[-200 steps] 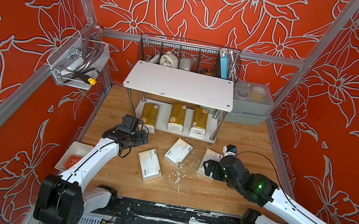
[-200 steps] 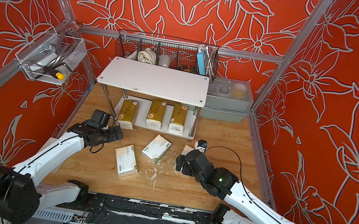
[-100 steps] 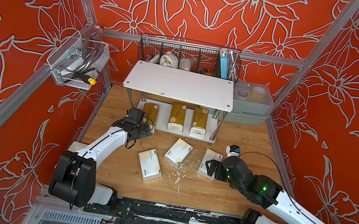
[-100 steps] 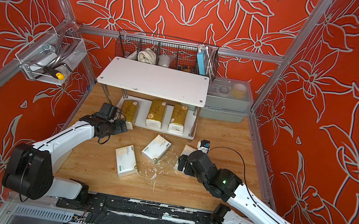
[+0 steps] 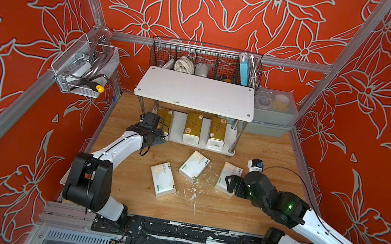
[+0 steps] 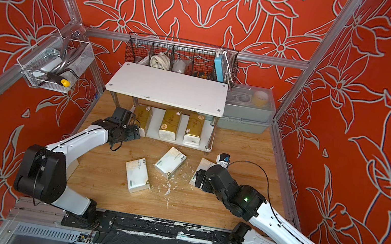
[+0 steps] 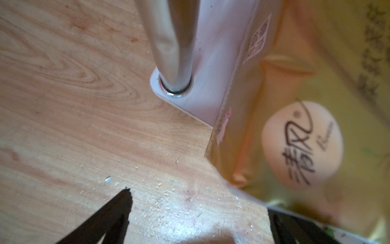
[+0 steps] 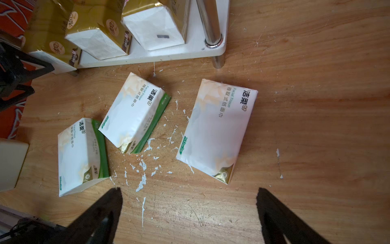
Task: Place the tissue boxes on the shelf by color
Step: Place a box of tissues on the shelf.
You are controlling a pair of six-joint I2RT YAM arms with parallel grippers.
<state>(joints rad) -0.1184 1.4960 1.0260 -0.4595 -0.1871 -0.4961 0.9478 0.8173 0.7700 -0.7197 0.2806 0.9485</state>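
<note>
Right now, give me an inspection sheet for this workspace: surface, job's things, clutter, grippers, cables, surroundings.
Surface: wooden table, white flecks scattered mid-table.
Job's things: three gold tissue packs on the shelf's lower board; three white tissue packs lying on the table.
Clutter: wire basket behind the shelf, grey bin beside it.
Grippers: left gripper open beside the leftmost gold pack; right gripper open near the rightmost white pack.
Cables: black cable looping at the right wrist.
Surroundings: orange floral walls, aluminium frame, clear tool bin on the left wall.

Three shiny gold tissue packs (image 5: 192, 127) carry round pale logos. Three white soft packs (image 8: 215, 128) show green edging and black print. The walls (image 5: 234, 13) are orange-red with grey flower outlines.
</note>
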